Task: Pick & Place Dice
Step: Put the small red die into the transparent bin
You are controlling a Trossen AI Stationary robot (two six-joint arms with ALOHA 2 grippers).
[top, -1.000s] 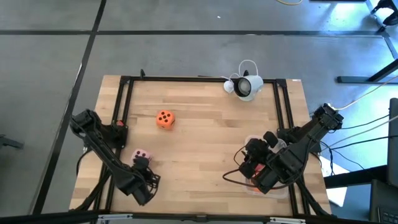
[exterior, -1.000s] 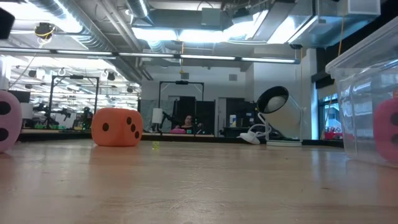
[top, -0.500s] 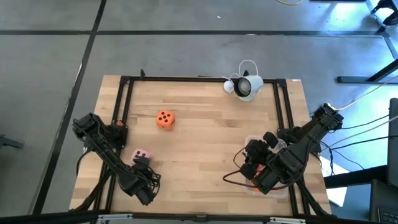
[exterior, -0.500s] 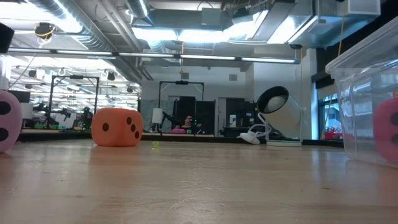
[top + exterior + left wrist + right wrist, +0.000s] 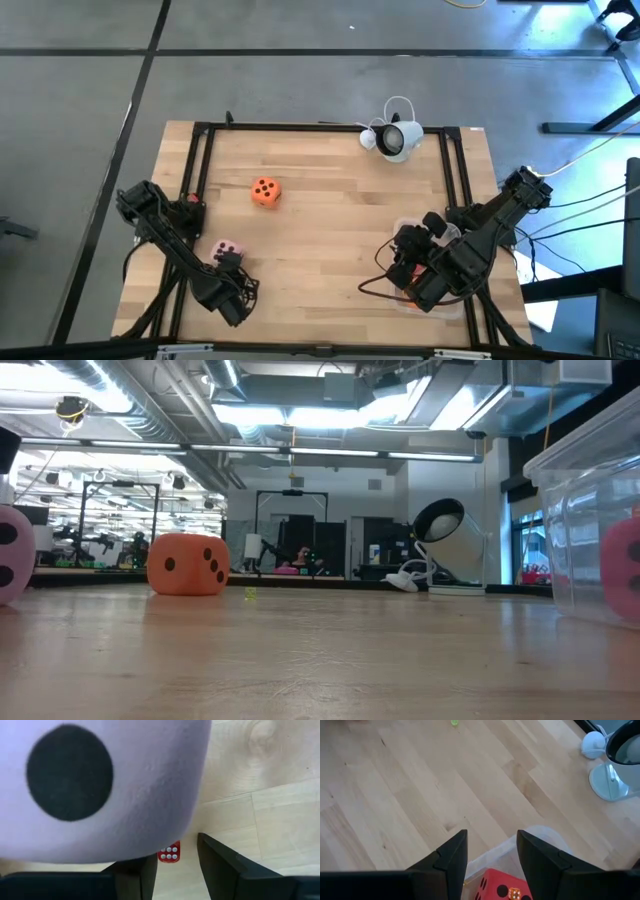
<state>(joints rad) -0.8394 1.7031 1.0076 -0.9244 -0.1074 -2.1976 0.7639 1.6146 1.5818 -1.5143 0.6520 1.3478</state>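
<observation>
The left gripper (image 5: pixel 228 262) sat at the near left of the wooden table (image 5: pixel 330 200), right against the pale pink die (image 5: pixel 228 248), and its fingers were still apart. The right gripper (image 5: pixel 402 268), fingers apart with nothing between them, hovered over the clear container (image 5: pixel 590 510) at the near right, where a red die (image 5: pixel 496 885) lay. An orange die (image 5: pixel 265 191) rested left of centre, a white lamp (image 5: pixel 398 138) at the far edge

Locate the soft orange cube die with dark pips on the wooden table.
In the high view, the soft orange cube die sits on the wooden table's left half, apart from the pale pink die nearer the left hand.
</observation>
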